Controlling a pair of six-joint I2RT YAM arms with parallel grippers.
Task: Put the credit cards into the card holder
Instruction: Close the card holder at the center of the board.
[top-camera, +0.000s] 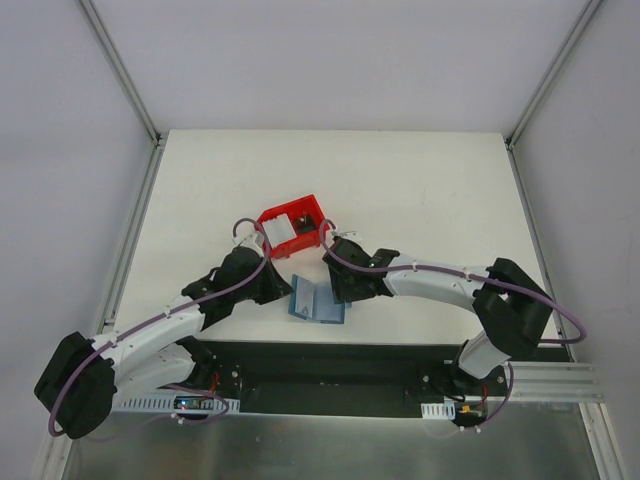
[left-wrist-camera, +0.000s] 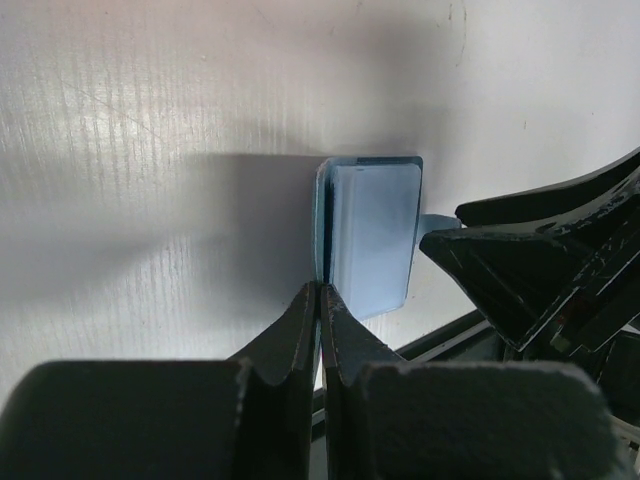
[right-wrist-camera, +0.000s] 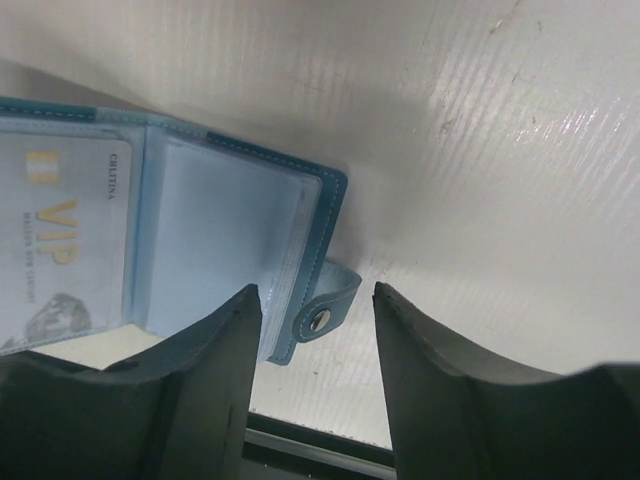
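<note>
The left claw (left-wrist-camera: 320, 290) is pinched closed on an edge of the teal card holder (left-wrist-camera: 375, 235), which lies spread open on the tabletop (top-camera: 420, 190) beside the red bin (top-camera: 305, 212). The right claw (right-wrist-camera: 315, 290) stands partly open and empty, straddling the snap tab (right-wrist-camera: 328, 300). A VIP card (right-wrist-camera: 60, 250) sits in a pocket.

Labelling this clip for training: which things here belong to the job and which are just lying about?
Job: wallet; VIP card in its pocket; cards in the red bin.
Lying about: red bin; table.
</note>
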